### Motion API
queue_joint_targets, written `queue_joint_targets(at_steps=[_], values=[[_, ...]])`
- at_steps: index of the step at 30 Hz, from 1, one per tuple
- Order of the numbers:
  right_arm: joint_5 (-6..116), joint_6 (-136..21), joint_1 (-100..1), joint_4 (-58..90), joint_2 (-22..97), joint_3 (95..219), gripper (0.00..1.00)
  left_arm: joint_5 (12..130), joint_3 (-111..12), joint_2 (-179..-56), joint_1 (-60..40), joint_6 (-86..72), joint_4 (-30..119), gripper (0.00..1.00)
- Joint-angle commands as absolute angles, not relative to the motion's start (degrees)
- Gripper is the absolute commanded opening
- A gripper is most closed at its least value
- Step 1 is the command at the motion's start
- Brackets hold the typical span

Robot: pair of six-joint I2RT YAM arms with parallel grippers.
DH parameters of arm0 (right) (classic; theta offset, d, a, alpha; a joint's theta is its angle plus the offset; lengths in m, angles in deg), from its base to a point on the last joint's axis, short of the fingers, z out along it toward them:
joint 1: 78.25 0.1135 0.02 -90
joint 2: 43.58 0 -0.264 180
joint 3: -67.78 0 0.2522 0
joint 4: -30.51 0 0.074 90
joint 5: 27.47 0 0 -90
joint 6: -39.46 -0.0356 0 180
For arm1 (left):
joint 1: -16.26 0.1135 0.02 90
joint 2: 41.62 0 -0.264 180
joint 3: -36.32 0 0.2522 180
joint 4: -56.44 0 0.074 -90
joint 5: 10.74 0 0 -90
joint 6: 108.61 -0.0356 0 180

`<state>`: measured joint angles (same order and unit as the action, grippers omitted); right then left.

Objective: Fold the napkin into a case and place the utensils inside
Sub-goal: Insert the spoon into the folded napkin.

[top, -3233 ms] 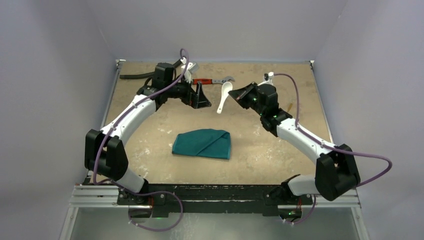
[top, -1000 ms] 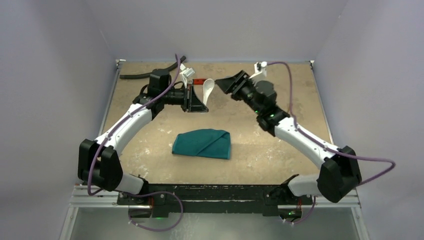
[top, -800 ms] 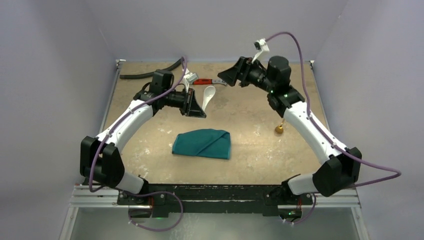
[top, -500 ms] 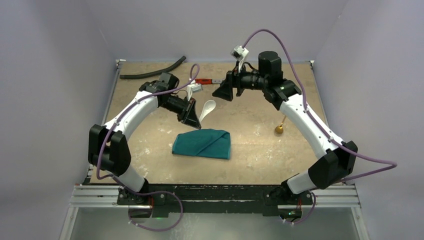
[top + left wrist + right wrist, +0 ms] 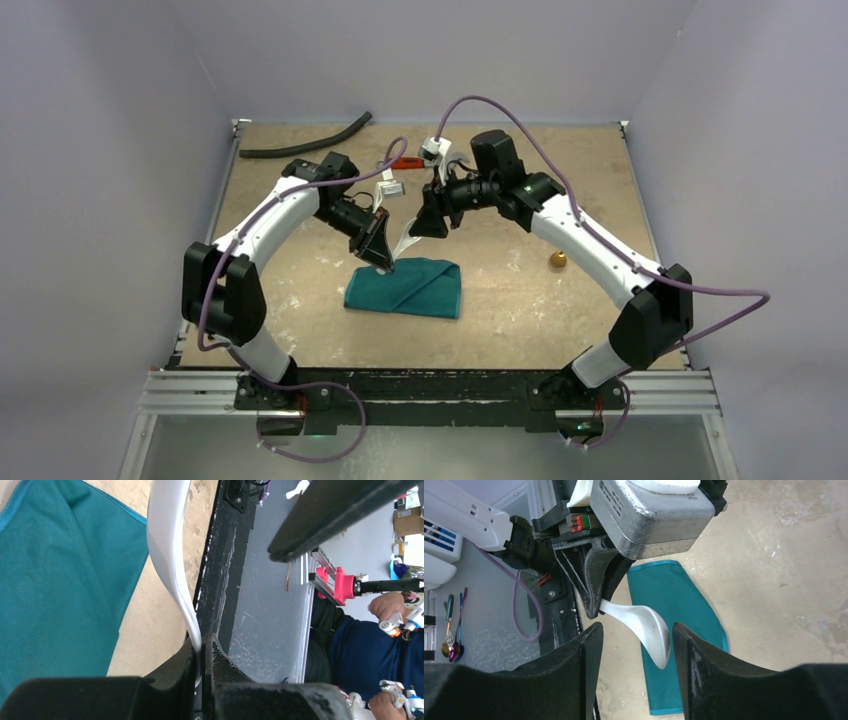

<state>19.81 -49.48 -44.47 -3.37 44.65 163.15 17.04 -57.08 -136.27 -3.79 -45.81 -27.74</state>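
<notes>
The teal napkin (image 5: 405,287) lies folded into a flat pouch mid-table. My left gripper (image 5: 384,266) hangs over its back edge, shut on the handle of the white spoon (image 5: 405,243). In the left wrist view the handle (image 5: 170,555) rises from the pinched fingertips (image 5: 202,650) beside the cloth (image 5: 60,580). My right gripper (image 5: 426,228) hovers just behind, open. In the right wrist view the spoon bowl (image 5: 649,632) sits between its spread fingers (image 5: 636,626) without touching them, above the napkin (image 5: 679,605). The gold metal utensil (image 5: 557,259) lies to the right.
A red-handled wrench (image 5: 405,162) lies at the back, partly behind the arms. A black hose (image 5: 300,145) runs along the back left corner. Both arms reach inward and meet over the table's middle.
My left gripper took the spoon from my right gripper and carried it to the napkin's back edge. My right arm swung left and forward and now straddles the spoon bowl.
</notes>
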Motion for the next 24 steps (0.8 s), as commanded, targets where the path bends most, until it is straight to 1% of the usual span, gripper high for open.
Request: queue_joint_targets(at_steps=[1,2,3,4,6,7,10,12,13,15,17,20,22,24], values=[[21.6,-50.0,-43.7,-0.3,44.7,161.5,0.51,13.4,-60.0,-136.6,-3.8,-52.3,-33.1,0.00],[21.7,-50.1,-43.5,0.2,44.8,161.2,0.45,13.3,-60.2,-136.7,-3.8,-52.7,-33.6,0.00],[21.9,-50.1,-43.4,0.7,44.8,160.8,0.38,13.3,-60.4,-136.8,-3.8,-53.3,-34.4,0.00],[22.1,-51.3,-43.3,1.3,44.8,160.4,0.25,13.1,-60.8,-136.9,-3.8,-54.2,-35.2,0.00],[22.4,-51.9,-43.2,1.9,44.4,159.6,0.02,13.0,-61.4,-137.2,-3.8,-55.2,-36.6,0.00],[22.6,-52.1,-43.2,2.3,44.1,159.0,0.00,13.0,-61.6,-137.4,-3.8,-55.8,-37.1,0.00],[23.9,-53.2,-43.2,3.3,42.7,157.4,0.00,13.5,-62.1,-137.8,-3.8,-56.1,-37.2,0.01],[25.1,-55.7,-43.3,3.1,41.7,155.7,0.00,15.6,-62.0,-138.0,-3.7,-53.9,-34.8,0.26],[27.7,-58.2,-43.3,3.2,41.3,154.4,0.00,17.5,-61.6,-137.7,-3.4,-52.2,-32.5,0.36],[33.7,-63.2,-43.7,1.5,41.0,151.8,0.00,23.0,-60.0,-136.3,-2.4,-47.2,-26.3,0.46],[37.2,-66.2,-43.9,-2.4,41.2,148.9,0.00,30.5,-57.8,-134.2,-1.1,-43.0,-19.6,0.54],[40.3,-73.4,-43.9,-4.0,38.7,140.6,0.00,40.0,-53.9,-133.0,1.3,-41.4,-12.8,0.56],[43.1,-77.9,-43.9,-4.1,35.0,135.9,0.00,44.0,-51.7,-133.7,2.7,-41.9,-10.7,0.56],[48.2,-80.6,-43.9,-6.4,31.9,134.2,0.00,46.1,-48.9,-134.0,3.7,-41.7,-8.0,0.55]])
